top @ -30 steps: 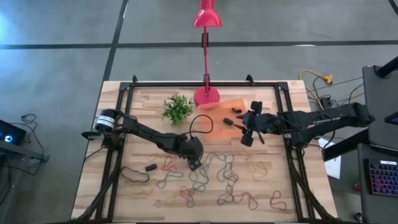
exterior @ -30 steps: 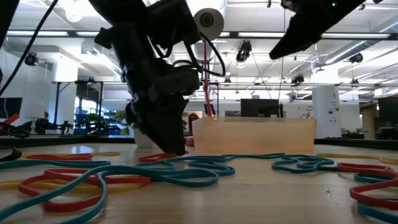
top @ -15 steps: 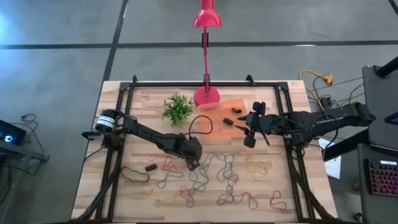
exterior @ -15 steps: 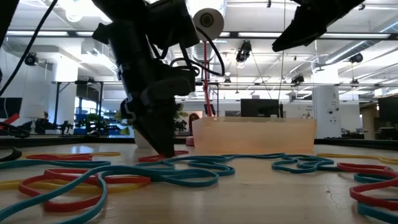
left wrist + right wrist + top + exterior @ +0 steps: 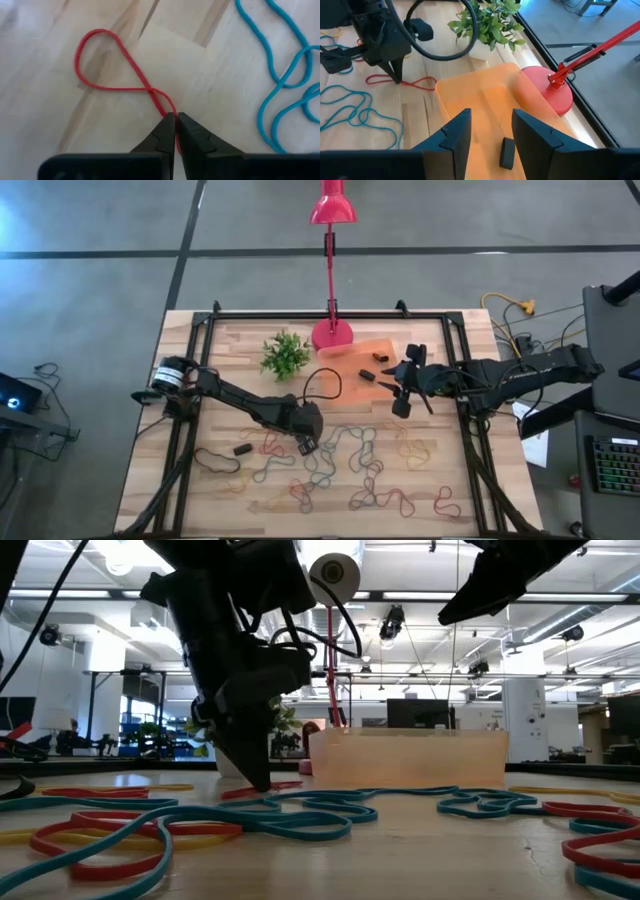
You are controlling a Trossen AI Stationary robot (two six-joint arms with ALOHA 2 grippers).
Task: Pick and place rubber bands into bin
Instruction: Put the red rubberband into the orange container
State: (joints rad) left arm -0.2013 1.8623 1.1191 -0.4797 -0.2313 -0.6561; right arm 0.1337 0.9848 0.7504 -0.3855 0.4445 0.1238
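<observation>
Several rubber bands in mixed colours [image 5: 370, 465] lie loose on the near half of the wooden table. My left gripper [image 5: 305, 445] stands with its tips down on the table among them, shut on a red rubber band [image 5: 100, 60] twisted into a figure eight. Blue bands [image 5: 285, 75] lie beside it. The orange translucent bin [image 5: 365, 360] sits at the far middle, beside the lamp base, with a small black piece [image 5: 507, 152] inside. My right gripper [image 5: 490, 132] hovers open over the bin's right part, holding nothing. My left gripper pinches the red band's strand [image 5: 167, 111] just past the crossing of its loops, between the very tips of the two fingers. The fingers come from above, pointing down. The band lies flat and slack on the table, its big loop stretching away from the tips.
A pink lamp base [image 5: 332, 335] and a small green plant [image 5: 285, 355] stand at the far middle. A black cable loop [image 5: 322, 383] arches over the left arm. A small black piece [image 5: 242, 450] and a black band [image 5: 215, 460] lie near left.
My left gripper has shifted a little toward the table's left edge with its tips at the table, and its fingers have shut on the red band. The band still lies on the table.
</observation>
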